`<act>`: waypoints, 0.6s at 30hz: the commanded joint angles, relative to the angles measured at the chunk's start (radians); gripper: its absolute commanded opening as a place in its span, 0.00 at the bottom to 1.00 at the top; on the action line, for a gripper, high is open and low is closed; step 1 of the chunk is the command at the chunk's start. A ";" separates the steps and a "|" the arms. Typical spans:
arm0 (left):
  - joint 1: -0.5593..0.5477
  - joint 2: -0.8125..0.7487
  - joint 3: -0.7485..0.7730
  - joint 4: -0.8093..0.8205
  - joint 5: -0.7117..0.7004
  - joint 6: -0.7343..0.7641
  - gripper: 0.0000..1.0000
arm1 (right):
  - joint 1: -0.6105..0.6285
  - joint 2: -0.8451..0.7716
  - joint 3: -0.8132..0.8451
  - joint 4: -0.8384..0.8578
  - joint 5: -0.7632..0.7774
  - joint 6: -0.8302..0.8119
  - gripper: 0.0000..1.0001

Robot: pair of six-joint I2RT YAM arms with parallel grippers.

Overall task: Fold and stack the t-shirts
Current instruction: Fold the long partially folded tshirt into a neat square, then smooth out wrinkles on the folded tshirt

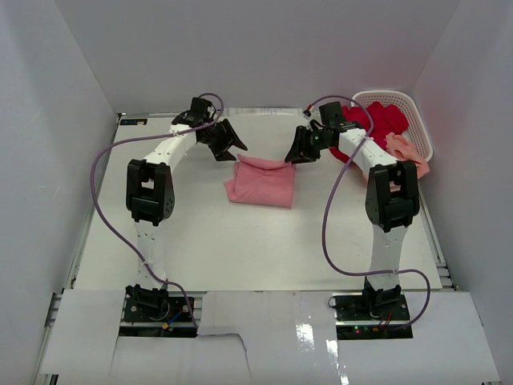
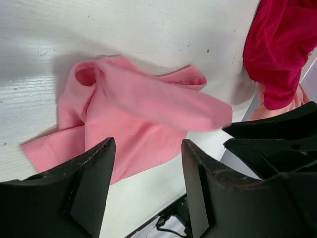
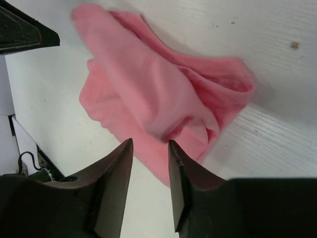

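Pink t-shirt (image 1: 260,182) roughly folded at bench (image 1: 240,249) centre. Left tool (image 1: 231,151) at its 11 o'clock, jaws wide, empty. Right tool (image 1: 298,158) at its 1 o'clock, jaws narrowly parted, empty. Red t-shirt (image 1: 386,120) and peach t-shirt (image 1: 407,149) in basket (image 1: 401,97), 2 o'clock corner.

T-shirts, three: one pink t-shirt (image 1: 260,182) just beneath both claws; one red t-shirt (image 1: 386,120) and one peach t-shirt (image 1: 407,151) beyond the right gripper (image 1: 295,154).
Baskets, one: white basket (image 1: 387,95), beyond that same claw.
Grippers, two, counting the left gripper (image 1: 232,152).
Tables, one: table (image 1: 200,241).
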 commanded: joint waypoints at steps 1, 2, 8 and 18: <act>0.007 -0.028 0.041 0.040 -0.033 0.014 0.68 | -0.004 -0.021 0.046 0.044 0.032 -0.001 0.42; 0.007 -0.034 0.041 0.057 -0.039 0.015 0.71 | -0.005 -0.033 0.036 0.059 0.035 0.008 0.45; 0.005 -0.044 0.104 0.094 -0.083 0.006 0.73 | -0.004 -0.109 0.005 0.172 0.098 0.040 0.47; -0.047 -0.141 -0.120 0.213 0.097 0.084 0.68 | -0.001 -0.105 -0.202 0.464 -0.159 0.134 0.44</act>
